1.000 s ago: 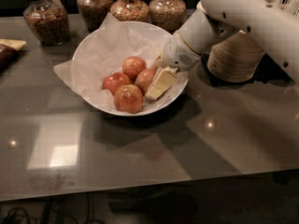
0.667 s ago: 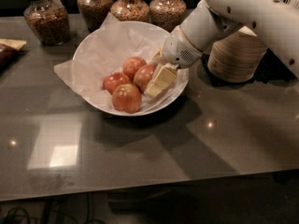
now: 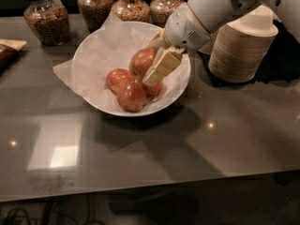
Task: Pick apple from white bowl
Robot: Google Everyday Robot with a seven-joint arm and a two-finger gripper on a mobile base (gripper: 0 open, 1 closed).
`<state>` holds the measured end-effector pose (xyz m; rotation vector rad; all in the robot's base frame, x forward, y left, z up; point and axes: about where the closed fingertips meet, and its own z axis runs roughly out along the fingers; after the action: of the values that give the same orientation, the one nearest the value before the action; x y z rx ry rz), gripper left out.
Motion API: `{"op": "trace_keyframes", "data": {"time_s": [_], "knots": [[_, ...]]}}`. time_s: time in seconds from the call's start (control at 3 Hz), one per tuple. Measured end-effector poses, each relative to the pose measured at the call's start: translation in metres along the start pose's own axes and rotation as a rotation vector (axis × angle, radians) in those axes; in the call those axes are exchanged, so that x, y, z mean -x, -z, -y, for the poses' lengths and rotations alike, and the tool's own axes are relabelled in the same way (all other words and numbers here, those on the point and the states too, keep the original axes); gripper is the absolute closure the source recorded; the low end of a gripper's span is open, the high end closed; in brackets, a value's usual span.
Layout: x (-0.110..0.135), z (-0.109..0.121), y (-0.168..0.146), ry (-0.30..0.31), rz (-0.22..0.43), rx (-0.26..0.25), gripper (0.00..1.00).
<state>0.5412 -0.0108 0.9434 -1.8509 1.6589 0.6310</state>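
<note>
One apple (image 3: 140, 60) out of the four in the white bowl (image 3: 101, 108) sits between the fingers of the gripper (image 3: 149, 68), so the step in hand seems to be the grasp itself, or the very start of the lift. The next move asks for a straight rise, slow enough that the round fruit does not roll out of the pinch, and high enough to pass the bowl rim. The gripper is in the upper middle of the frame, over the right half of the bowl, and it appears pressed onto this apple. The pale near finger (image 3: 161, 67) lies flat against the right side of the apple; the far finger is mostly hidden behind it. The held apple looks a little higher than the three other apples (image 3: 131, 96), which lie just beside and below it on the crumpled paper (image 3: 70, 71). The white arm (image 3: 211, 8) comes in from the upper right. A stack of beige bowls (image 3: 241, 46) stands right of the bowl, jars (image 3: 47, 18) stand along the top, and all rest on the dark table (image 3: 187, 149).
</note>
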Motion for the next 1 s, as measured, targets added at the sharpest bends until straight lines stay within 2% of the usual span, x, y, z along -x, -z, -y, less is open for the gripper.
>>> {"op": "trace_keyframes", "data": {"time_s": [0.67, 1.0], "knots": [[0.054, -0.038, 0.039, 0.186, 0.081, 0.015, 1.00], [0.062, -0.059, 0.046, 0.246, 0.125, 0.031, 1.00]]}}
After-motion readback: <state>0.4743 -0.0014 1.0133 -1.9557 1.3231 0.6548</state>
